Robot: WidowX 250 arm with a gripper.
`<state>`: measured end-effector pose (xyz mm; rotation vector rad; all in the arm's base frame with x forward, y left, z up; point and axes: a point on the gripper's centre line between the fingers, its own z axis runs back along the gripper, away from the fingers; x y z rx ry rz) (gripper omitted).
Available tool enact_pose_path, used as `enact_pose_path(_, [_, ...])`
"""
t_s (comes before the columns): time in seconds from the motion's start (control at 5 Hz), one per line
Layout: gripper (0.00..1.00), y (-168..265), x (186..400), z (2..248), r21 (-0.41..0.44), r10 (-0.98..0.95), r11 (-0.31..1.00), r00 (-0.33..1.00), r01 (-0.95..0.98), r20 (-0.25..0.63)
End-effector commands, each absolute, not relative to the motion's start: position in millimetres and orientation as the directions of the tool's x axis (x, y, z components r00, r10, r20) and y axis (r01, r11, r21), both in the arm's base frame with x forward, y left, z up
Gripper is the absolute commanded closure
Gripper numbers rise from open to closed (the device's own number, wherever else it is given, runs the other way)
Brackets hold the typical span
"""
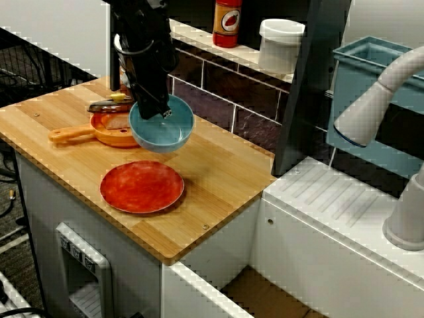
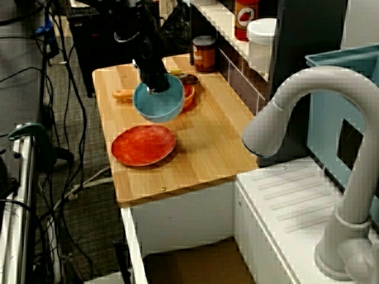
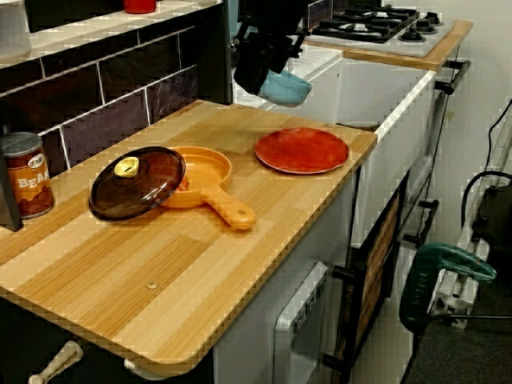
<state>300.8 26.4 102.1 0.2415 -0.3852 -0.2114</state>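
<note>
My black gripper (image 1: 158, 109) is shut on the rim of a blue bowl (image 1: 162, 126) and holds it in the air above the wooden counter (image 1: 218, 172). The bowl (image 2: 159, 102) hangs tilted, just beyond the red plate (image 1: 142, 186) and beside the orange pan (image 1: 109, 131). In the view from the counter's end the bowl (image 3: 285, 86) shows under the dark arm, well above the plate (image 3: 302, 150). A fingertip shows inside the bowl's rim.
The orange pan (image 3: 200, 182) has a dark glass lid (image 3: 136, 182) leaning on it. A bean can (image 3: 26, 174) stands by the tiled wall. A red bottle (image 1: 226, 23) and white jar (image 1: 279, 45) sit on the ledge. To the right are a white sink area (image 1: 344, 212) and faucet (image 1: 391, 93).
</note>
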Motion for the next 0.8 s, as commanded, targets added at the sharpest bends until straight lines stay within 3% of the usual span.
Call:
enact_pose_path(0.0, [1.0, 24, 296, 130, 0.252, -0.232, 0.959, 0.875, 0.132, 0.426])
enact_pose_path(0.2, [1.0, 24, 295, 128, 0.241, -0.218, 0.963, 0.874, 0.12, 0.435])
enact_pose_path(0.6, [1.0, 31, 314, 110, 0.192, -0.179, 0.975, 0.908, 0.113, 0.379])
